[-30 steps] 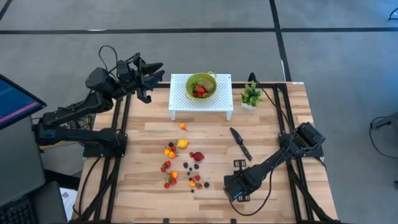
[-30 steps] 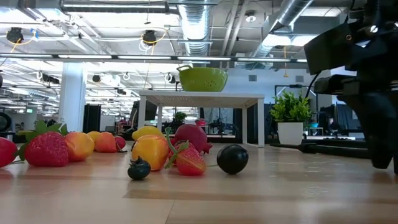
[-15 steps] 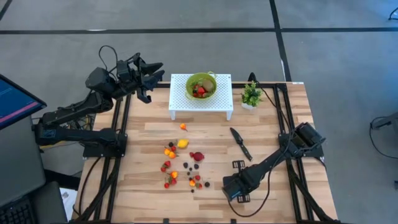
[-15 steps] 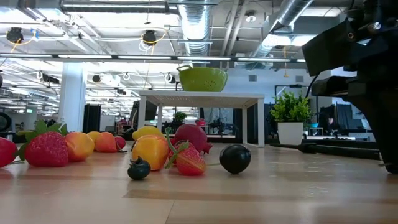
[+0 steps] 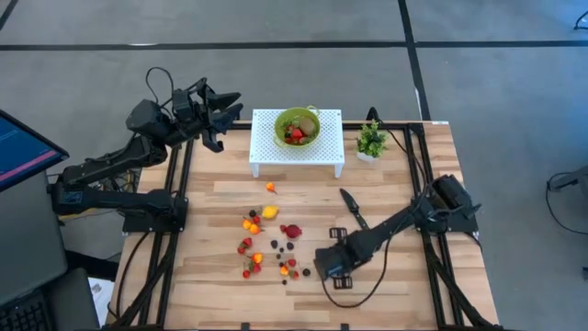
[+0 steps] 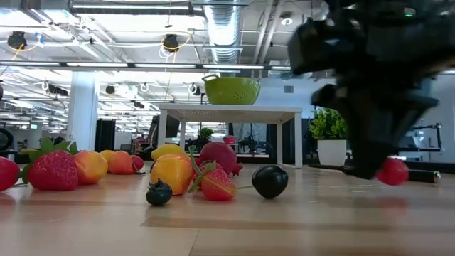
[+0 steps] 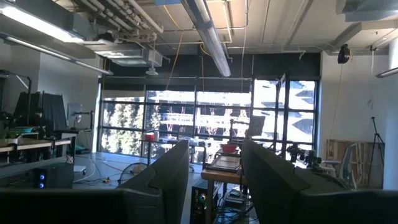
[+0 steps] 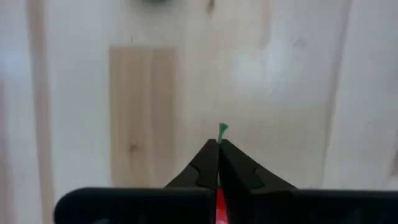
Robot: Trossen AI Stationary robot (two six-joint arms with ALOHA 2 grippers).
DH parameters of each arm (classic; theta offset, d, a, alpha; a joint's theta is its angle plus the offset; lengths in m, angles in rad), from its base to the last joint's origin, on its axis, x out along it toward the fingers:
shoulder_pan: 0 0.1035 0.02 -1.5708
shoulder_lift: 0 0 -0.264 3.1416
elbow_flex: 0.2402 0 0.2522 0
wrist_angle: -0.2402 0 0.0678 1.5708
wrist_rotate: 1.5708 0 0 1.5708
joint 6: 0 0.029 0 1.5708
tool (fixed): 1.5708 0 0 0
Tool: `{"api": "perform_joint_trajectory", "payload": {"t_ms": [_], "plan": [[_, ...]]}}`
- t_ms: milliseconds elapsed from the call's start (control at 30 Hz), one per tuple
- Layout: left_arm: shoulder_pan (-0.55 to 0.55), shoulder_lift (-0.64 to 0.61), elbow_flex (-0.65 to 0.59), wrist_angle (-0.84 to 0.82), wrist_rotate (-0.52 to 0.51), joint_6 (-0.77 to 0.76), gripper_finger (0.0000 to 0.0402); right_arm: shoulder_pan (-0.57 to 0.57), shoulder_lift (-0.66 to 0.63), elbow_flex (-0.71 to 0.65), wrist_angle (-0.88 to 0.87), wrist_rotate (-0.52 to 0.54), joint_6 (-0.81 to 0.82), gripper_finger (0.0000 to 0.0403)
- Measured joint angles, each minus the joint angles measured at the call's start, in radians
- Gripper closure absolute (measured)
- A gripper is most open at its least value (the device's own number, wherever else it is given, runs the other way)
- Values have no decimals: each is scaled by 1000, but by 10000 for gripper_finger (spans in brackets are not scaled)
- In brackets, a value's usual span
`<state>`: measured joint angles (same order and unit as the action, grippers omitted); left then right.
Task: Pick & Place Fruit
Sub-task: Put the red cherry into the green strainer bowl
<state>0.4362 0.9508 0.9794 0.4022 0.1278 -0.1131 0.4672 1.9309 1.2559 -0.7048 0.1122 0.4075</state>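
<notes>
From where I stand, the right gripper (image 5: 323, 262) hangs low over the front part of the wooden table (image 5: 404, 202), just to the right of the scattered fruit (image 5: 271, 241). Its two dark fingers (image 8: 208, 163) are pressed together, and they pinch a small red berry (image 6: 392, 171): in the low view the red ball sits at the tip of the dark gripper, just above the tabletop, and in the right wrist view a sliver of red shows between the closed fingers with a tiny green stem (image 8: 222, 129) poking out past their tips. So the berry is in the grip, lifted clear of the wood by a little.

The rest of the fruit lies loose on the boards, left of the gripper and apart from it: strawberries, orange and yellow pieces, a dark red one and a few dark berries, with one dark round berry (image 6: 269, 181) nearest the gripper. More fruit sits in the green colander (image 5: 298, 125), which stands on the small white table (image 5: 266, 147) at the back. A black knife (image 5: 354, 209) lies right of the pile, and a little potted plant (image 5: 371, 141) stands beside the white table.

The left gripper (image 5: 227, 110) waits raised off the back left corner, its fingers (image 7: 168, 177) parted around nothing.
</notes>
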Motion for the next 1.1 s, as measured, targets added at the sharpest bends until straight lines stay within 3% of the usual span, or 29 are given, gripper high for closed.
{"api": "perform_joint_trajectory", "payload": {"t_ms": [300,533,867,1100], "plan": [[0,0,0,2,0,0,259,-151,-135,0,215,23,-214,403],[0,0,0,4,0,0,259,-305,-270,1,484,23,-388,403],[0,0,0,4,0,0,259,-572,-341,2,818,18,-408,403],[0,0,0,3,0,0,259,-710,-340,2,850,5,-408,403]]}}
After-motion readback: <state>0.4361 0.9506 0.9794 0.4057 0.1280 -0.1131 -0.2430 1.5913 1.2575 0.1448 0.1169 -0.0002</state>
